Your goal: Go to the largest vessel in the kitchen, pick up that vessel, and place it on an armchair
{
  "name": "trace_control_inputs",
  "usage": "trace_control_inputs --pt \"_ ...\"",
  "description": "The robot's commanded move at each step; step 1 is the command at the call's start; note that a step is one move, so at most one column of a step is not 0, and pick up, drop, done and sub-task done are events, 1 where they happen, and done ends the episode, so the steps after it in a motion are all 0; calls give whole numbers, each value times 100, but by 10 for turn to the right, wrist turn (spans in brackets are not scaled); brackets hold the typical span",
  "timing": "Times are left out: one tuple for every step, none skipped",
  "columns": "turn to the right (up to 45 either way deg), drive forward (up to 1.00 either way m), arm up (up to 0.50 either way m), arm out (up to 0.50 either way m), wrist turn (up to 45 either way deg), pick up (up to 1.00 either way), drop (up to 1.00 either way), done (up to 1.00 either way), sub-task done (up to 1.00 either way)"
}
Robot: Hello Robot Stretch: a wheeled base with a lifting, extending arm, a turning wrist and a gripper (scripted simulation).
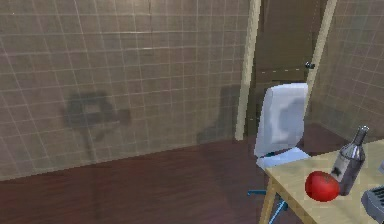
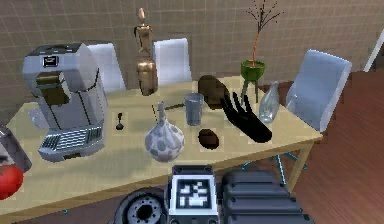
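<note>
A pale wooden table [image 2: 110,160] is seen across the arm side view, with white chairs [image 2: 320,85] ranged along its far edge. A grey coffee machine [image 2: 62,95] stands on the table towards that view's left. To its right, at the table's far edge and between two of the chairs, stands a tall bronze statue [image 2: 146,62]. A round pale vase, judged to be the largest vessel here and so the task's thing, is set nearer the table's front edge, and a glass tumbler [image 2: 193,108] is placed just beyond it. Low in the same view, a white marker square [image 2: 195,195] is seen, and left of it the dark body of the gripper [image 2: 140,208]. The gripper's far end cannot be made out, so the state of the claw cannot be told, nor whether anything is held. The approach to the table is judged to be complete, and the pick-up is taken to be the step in hand, with the vase not yet lifted. The next move is thought to call for the arm to be raised and reached out to the round vase. The round vase should be taken without being toppled.
</note>
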Motion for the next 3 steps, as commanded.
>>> trace_control_inputs --pt "0 0 0 34 0 0 0 0 0" --pt "0 0 0 0 450 0 0 0 0" --pt "0 0 0 0 450 0 0 0 0"
